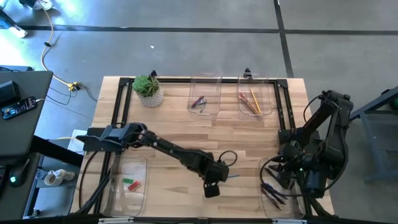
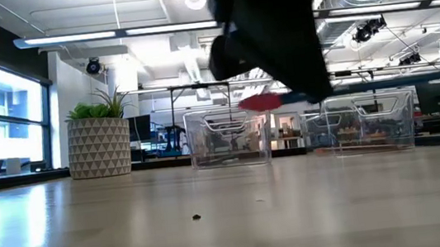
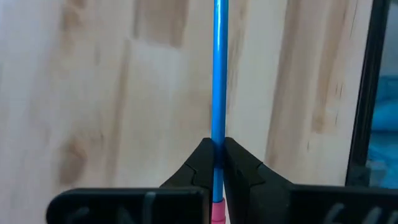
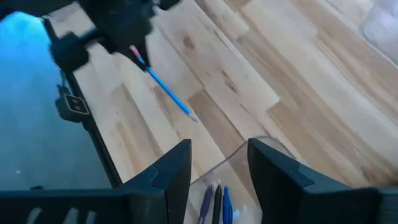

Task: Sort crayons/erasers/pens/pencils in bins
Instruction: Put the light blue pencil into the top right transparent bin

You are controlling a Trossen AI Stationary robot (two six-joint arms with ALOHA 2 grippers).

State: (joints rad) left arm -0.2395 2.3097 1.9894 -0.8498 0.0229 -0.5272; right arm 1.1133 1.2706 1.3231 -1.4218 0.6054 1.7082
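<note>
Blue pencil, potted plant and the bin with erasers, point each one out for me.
blue pencil (image 3: pixel 218 74), left wrist view, middle of its shaft.
potted plant (image 1: pixel 148 87), high view, its leaves.
bin with erasers (image 1: pixel 142 163), high view, its rim.

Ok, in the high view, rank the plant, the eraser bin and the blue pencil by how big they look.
1. Eraser bin, the widest footprint.
2. Plant, clearly more compact.
3. Blue pencil, only a short tip shows past the left gripper, which hides the rest, so its full length can't be judged here.
</note>
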